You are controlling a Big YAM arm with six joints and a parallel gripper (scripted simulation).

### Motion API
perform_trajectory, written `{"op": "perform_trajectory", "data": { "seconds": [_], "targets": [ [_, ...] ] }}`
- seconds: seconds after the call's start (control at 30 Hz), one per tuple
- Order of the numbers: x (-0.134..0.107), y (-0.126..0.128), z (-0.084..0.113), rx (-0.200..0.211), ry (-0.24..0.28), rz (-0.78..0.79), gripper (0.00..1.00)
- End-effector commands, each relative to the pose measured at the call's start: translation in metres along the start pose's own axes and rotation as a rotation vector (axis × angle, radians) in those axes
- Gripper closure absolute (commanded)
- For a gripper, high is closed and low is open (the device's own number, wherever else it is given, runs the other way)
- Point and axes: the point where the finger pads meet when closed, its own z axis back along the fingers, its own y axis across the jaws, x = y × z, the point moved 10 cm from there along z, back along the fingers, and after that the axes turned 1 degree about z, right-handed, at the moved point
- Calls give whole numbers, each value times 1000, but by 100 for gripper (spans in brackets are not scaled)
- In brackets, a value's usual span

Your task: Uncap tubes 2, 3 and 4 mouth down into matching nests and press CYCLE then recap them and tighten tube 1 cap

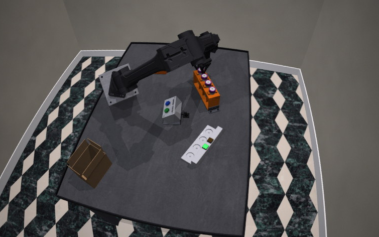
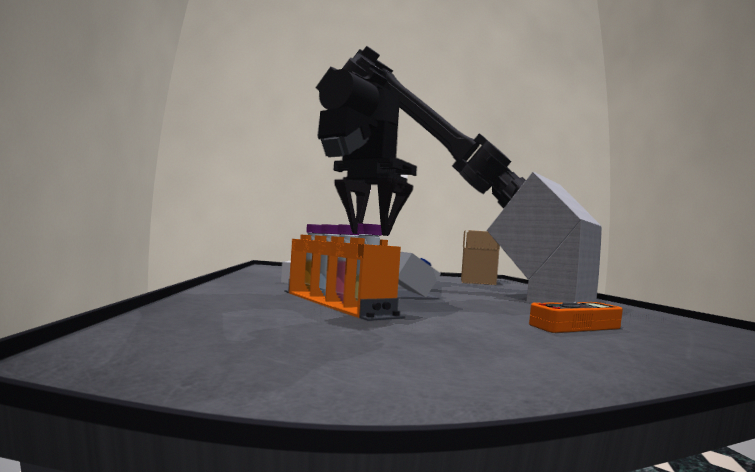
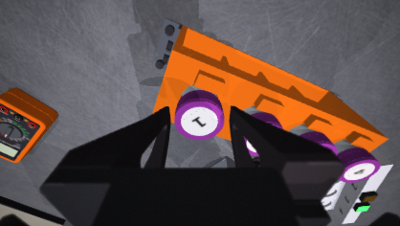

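1. Purple cap 1 (image 1: 199, 70) (image 2: 370, 229) (image 3: 199, 120) sat upright on its tube at the near end of the rack (image 1: 213, 101) (image 2: 380, 275) (image 3: 177, 72), upper right of centre in the top view.
2. Around it, the gripper (image 1: 204, 71) (image 2: 372, 233) (image 3: 199, 113) was released, a fingertip standing apart on either side. A lift not straight up could have knocked cap 1 or its neighbour.
3. Cap 2 (image 1: 204, 76) (image 3: 268, 120), cap 3 (image 1: 208, 82) (image 3: 318, 139) and cap 4 (image 1: 212, 89) (image 3: 360, 168) were on their tubes; whether all were tight, the pictures could not tell. A short last turn would have left one loose.
4. Lower right of centre from above, the tray (image 1: 218, 130) (image 3: 383, 179) had its green lamp (image 1: 205, 146) (image 3: 362, 209) lit, so the aspirate step was probably over and the check of cap 1 nearly done.
5. READY (image 1: 166, 110) likely came next. CYCLE (image 1: 167, 103) (image 2: 425, 262) lay just beside it: a sideways miss could have pressed the wrong key, and a shallow push might not have switched it.
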Motion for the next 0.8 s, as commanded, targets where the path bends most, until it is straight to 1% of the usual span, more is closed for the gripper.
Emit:
{"op": "perform_trajectory", "data": {
  "seconds": [0.0,0.03,0.07,0.1,0.13,0.17,0.2,0.23,0.27,0.3,0.33,0.37,0.4,0.47,0.5,0.53,0.57,0.6,0.63,0.67,0.7,0.73,0.77],
  "targets": [
    [1,2,3,1,-23,271,51],
    [1,2,3,1,-22,271,51],
    [1,2,3,0,-23,354,51],
    [1,2,3,0,-23,354,51],
    [1,2,3,-1,-23,438,51],
    [1,2,3,0,-23,438,51],
    [1,2,3,-2,-23,521,51],
    [2,3,2,-1,-22,523,51],
    [4,3,3,-3,-23,605,51],
    [6,3,3,-4,-25,604,51],
    [8,2,4,-6,-28,685,51],
    [11,0,5,-8,-32,680,51],
    [13,-1,7,-12,-37,757,51],
    [13,-1,7,-12,-37,757,51],
    [4,-3,7,-11,-32,842,51],
    [4,-3,7,-12,-31,922,51],
    [5,-2,6,-11,-31,927,51],
    [7,-2,6,-13,-31,1009,51],
    [8,-3,6,-14,-32,1008,51],
    [9,-3,7,-16,-33,1090,51],
    [11,-3,7,-16,-33,1089,51],
    [13,-3,7,-19,-34,1171,51],
    [13,-3,6,-18,-33,1172,51]
  ]
}}
